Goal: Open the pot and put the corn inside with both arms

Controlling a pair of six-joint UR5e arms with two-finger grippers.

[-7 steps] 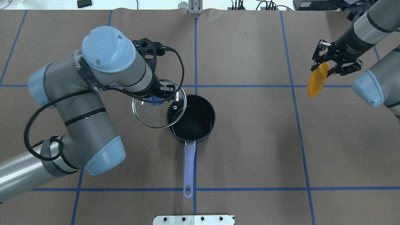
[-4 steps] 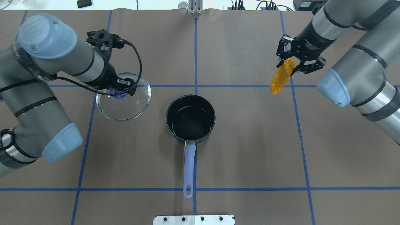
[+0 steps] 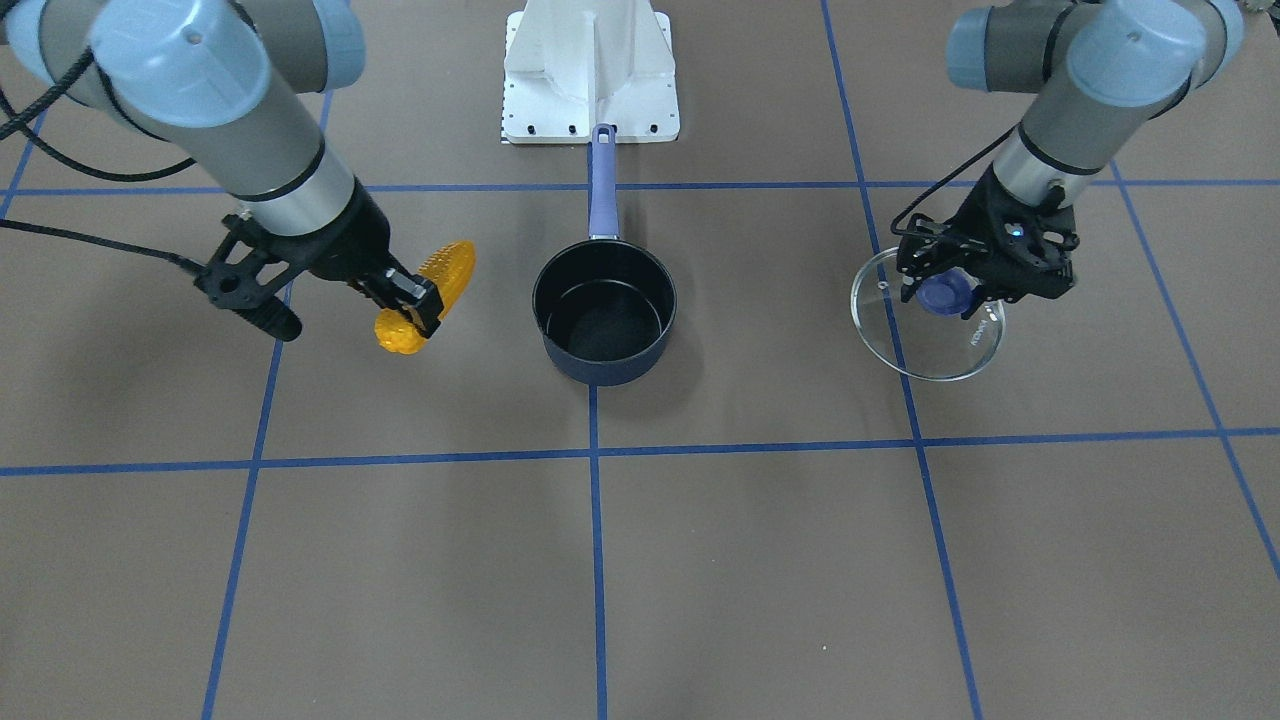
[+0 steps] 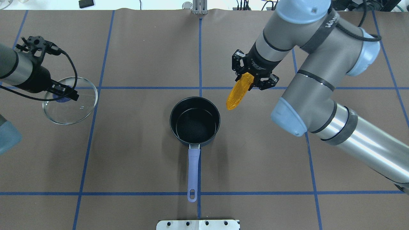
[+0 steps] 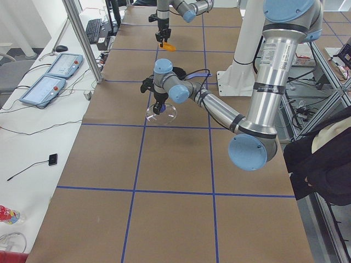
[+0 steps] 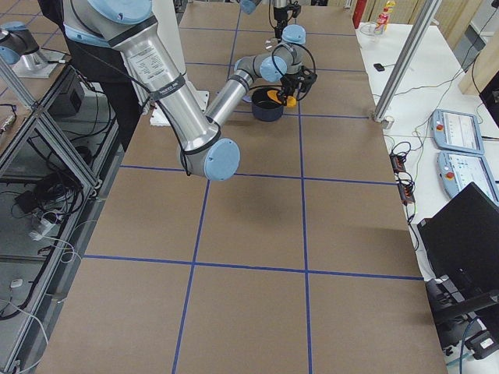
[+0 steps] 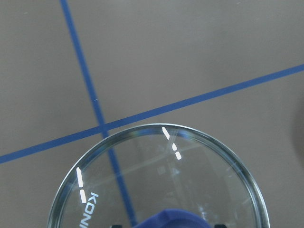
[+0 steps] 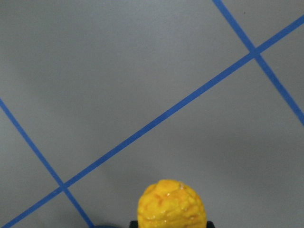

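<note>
The pot (image 4: 195, 121) stands open on the table's middle, its black inside empty, its periwinkle handle (image 4: 193, 169) toward the robot; it also shows in the front view (image 3: 603, 310). My left gripper (image 4: 62, 94) is shut on the blue knob of the glass lid (image 4: 70, 107) and holds it far to the pot's left, seen in the front view (image 3: 930, 320) and the left wrist view (image 7: 156, 180). My right gripper (image 4: 252, 78) is shut on the corn (image 4: 238, 92), which hangs tip-down just beyond the pot's right rim; it also shows in the front view (image 3: 425, 295) and the right wrist view (image 8: 171, 204).
Brown table paper with blue tape grid lines. The robot's white base plate (image 3: 590, 75) sits behind the pot handle. Cables and a small black device (image 4: 86, 3) lie along the far edge. Control pendants (image 5: 55, 74) lie on a side table.
The left arm carried the lid further left, well away from the pot. The right arm brought the corn in from the far right to just beside the pot's right rim.
</note>
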